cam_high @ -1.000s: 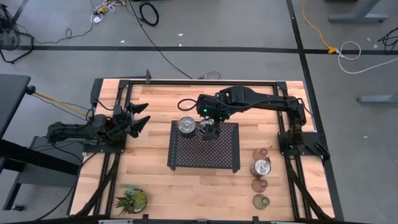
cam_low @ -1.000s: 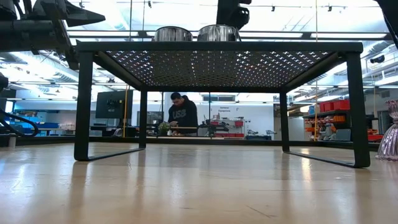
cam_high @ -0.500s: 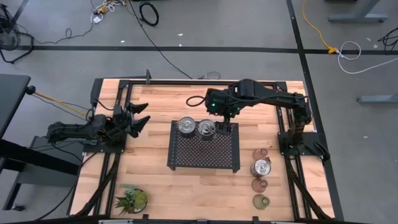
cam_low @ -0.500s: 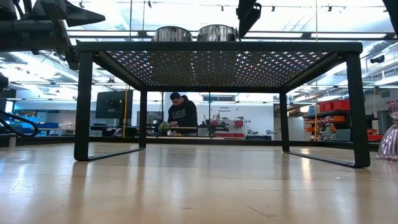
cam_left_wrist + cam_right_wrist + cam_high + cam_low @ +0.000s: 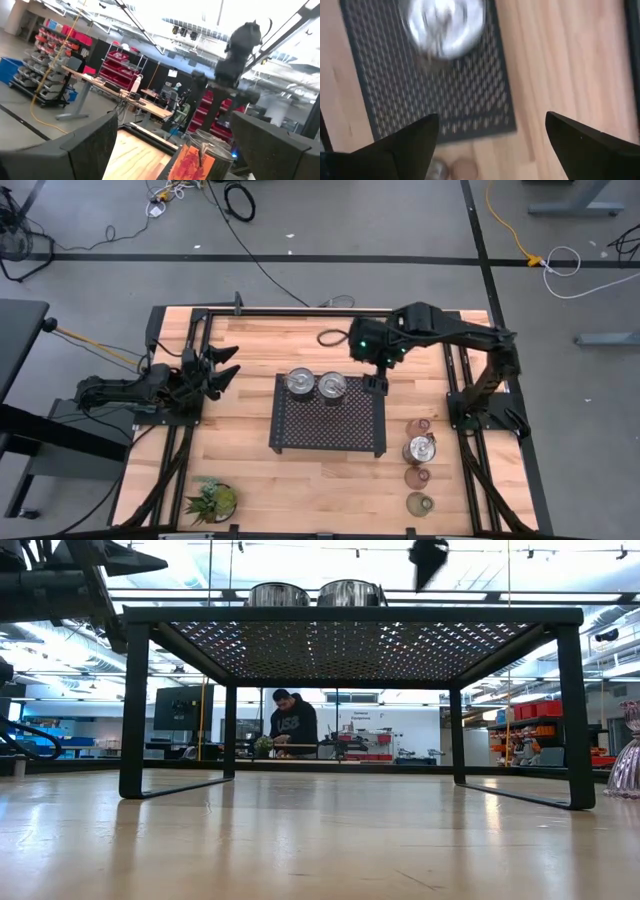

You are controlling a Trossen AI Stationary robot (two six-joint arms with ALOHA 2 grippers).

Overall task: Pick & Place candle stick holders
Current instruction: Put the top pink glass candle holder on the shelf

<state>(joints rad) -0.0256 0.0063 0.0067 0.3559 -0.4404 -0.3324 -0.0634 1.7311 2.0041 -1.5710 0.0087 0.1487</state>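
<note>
Butcher-block wood makes up the table (image 5: 250, 470), set on a grey floor strung with cables; beyond it the low view shows a workshop with a person (image 5: 294, 723) at a far bench. Next in size, the black mesh tray (image 5: 328, 428) stands on legs mid-table, just beneath and beside the right gripper (image 5: 378, 385), whose fingers hang spread apart and empty over the tray's far right corner. Two silver candle stick holders (image 5: 299, 382) (image 5: 331, 385) sit side by side on the tray's far edge, the nearer one just beside those fingers. Well apart from the fingers, toward the table's near right edge, four more holders stand in a row: a pinkish glass one (image 5: 418, 427), a third silver one (image 5: 419, 449), another pinkish one (image 5: 416, 477) and a greenish one (image 5: 418, 503). The left gripper (image 5: 222, 366) waits at the table's left side, fingers wide apart and empty. A small potted plant (image 5: 212, 498) sits at the near left corner.

The silver cups look light, rigid and slick, so a grip across the rim or outer wall, squarely centred, seems safest. The glass ones are likely fragile and smooth, calling for gentle closing around the cup's body and a level set-down on the mesh.
</note>
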